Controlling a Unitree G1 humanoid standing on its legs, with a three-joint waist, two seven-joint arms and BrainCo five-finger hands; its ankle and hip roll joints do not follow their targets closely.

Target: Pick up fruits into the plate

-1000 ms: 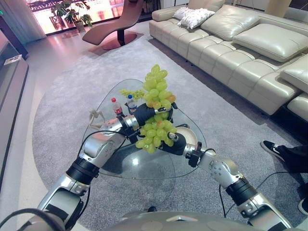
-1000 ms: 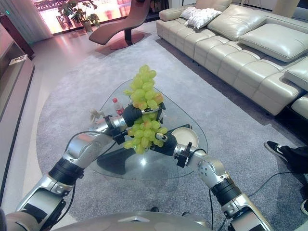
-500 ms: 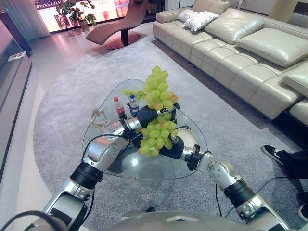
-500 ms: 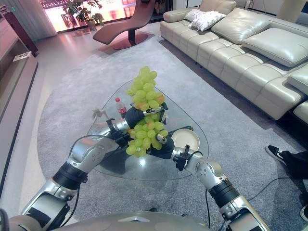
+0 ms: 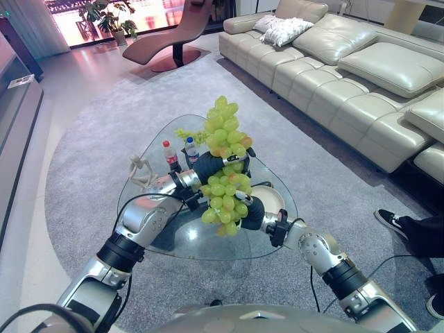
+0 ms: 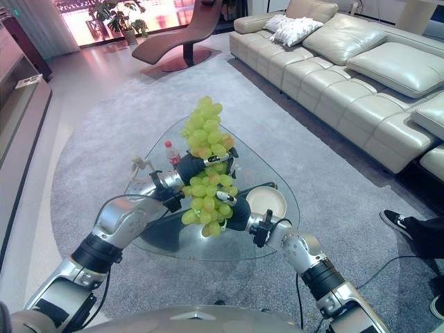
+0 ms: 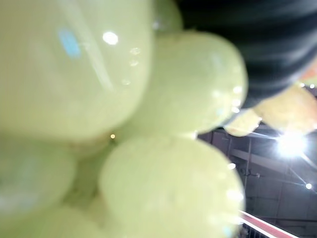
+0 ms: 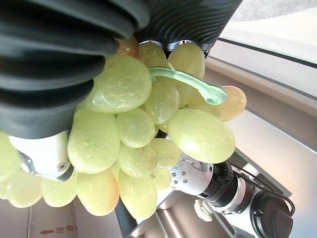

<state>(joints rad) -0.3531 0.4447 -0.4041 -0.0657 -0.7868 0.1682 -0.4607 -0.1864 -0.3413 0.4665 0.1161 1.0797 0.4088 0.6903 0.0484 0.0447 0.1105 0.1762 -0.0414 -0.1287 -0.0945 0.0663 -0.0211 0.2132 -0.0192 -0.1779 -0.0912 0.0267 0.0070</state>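
A big bunch of green grapes [image 5: 225, 128] is held up above the glass table [image 5: 182, 236] between both hands. My left hand [image 5: 208, 166] grips it round the middle, so one part stands above the hand and the rest hangs below. My right hand [image 5: 252, 212] clasps the hanging lower part from the right, a silver finger [image 6: 223, 198] lying over the grapes. The grapes [image 8: 124, 104] press against the right hand's dark cover in the right wrist view, and grapes [image 7: 163, 99] crowd the left wrist view. A white plate [image 5: 279, 200] lies on the table just right of the hands.
Two small bottles [image 5: 167, 154] [image 5: 190, 148], a white figurine [image 5: 139, 170] and a smaller grape sprig [image 5: 187, 134] stand at the table's far side. A beige sofa [image 5: 347, 76] runs along the right, a lounge chair [image 5: 173, 35] is at the back, and a person's shoe [image 5: 388, 219] is at right.
The hanging lower part of the bunch has sunk slightly. The left hand keeps its hold and the right hand has just closed on the bunch; both have barely moved; the camera has shifted a little.
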